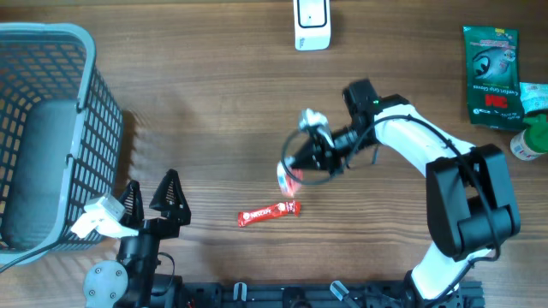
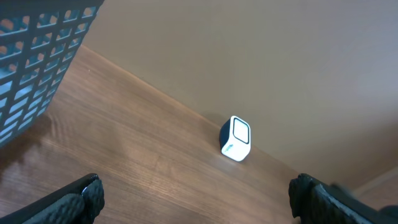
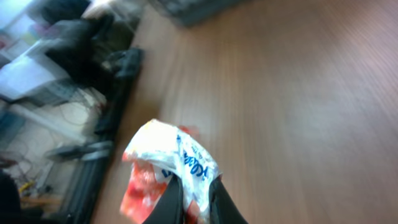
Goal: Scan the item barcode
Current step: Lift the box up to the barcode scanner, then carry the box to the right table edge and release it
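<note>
Wood-grain table (image 1: 214, 128), smooth, matte. Right gripper (image 1: 301, 164) is clamped on a crinkled, glossy packet (image 1: 289, 176), white with red and blue print, held just above the tabletop near the middle. Wrist view: the thin dark fingers (image 3: 174, 200) are pinched together on the packet's lower edge. A white, boxy, round-cornered scanner (image 1: 311, 24) stands at the far edge, well apart from the packet, bare wood between. A slim red sachet (image 1: 268, 213) lies flat just in front of the packet. Left gripper (image 1: 152, 197) has its jaws spread wide, holding nothing, beside a grey-blue plastic lattice basket (image 1: 101, 103); the basket is empty. A green pouch (image 1: 491, 75) and a green-capped bottle (image 1: 531, 137) lie at the right edge.
</note>
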Available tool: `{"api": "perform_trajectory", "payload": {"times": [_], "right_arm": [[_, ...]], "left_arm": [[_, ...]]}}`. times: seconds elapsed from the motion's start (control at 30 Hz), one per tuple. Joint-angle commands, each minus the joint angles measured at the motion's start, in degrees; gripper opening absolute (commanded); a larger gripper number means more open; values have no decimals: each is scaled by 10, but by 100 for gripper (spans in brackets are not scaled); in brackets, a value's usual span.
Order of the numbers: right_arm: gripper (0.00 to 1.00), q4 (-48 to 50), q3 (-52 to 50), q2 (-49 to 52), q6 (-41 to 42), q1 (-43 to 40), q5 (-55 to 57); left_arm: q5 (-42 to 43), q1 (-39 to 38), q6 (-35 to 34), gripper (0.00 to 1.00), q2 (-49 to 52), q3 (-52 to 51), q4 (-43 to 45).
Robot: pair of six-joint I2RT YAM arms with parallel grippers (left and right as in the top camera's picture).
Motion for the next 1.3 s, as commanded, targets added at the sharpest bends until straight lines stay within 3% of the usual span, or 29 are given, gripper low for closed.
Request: {"api": "perform_trajectory", "payload": {"times": [0.0, 0.13, 0.23, 0.4, 0.53, 0.67, 0.77, 1.0, 1.13, 1.27], "right_arm": [[4, 87, 57, -14, 303, 1, 180], [5, -14, 165, -51, 269, 1, 191], [4, -115, 207, -117, 247, 2, 290], [5, -134, 201, -254, 349, 12, 441], [5, -34, 173, -252, 367, 15, 559], [4, 132, 164, -170, 351, 15, 694], [4, 187, 181, -104, 307, 15, 766], [4, 441, 226, 44, 105, 17, 840], [5, 597, 257, 149, -72, 22, 840], [4, 672, 307, 237, -223, 36, 864]], "left_arm": [[7, -3, 4, 100, -2, -3, 1], [7, -3, 4, 100, -2, -3, 1], [7, -3, 4, 100, -2, -3, 1], [7, -3, 4, 100, -2, -3, 1], [7, -3, 4, 100, -2, -3, 1], [7, -3, 4, 100, -2, -3, 1], [7, -3, 4, 100, -2, -3, 1], [7, -3, 4, 100, -2, -3, 1], [7, -3, 4, 100, -2, -3, 1], [7, -3, 4, 100, -2, -3, 1]]}}
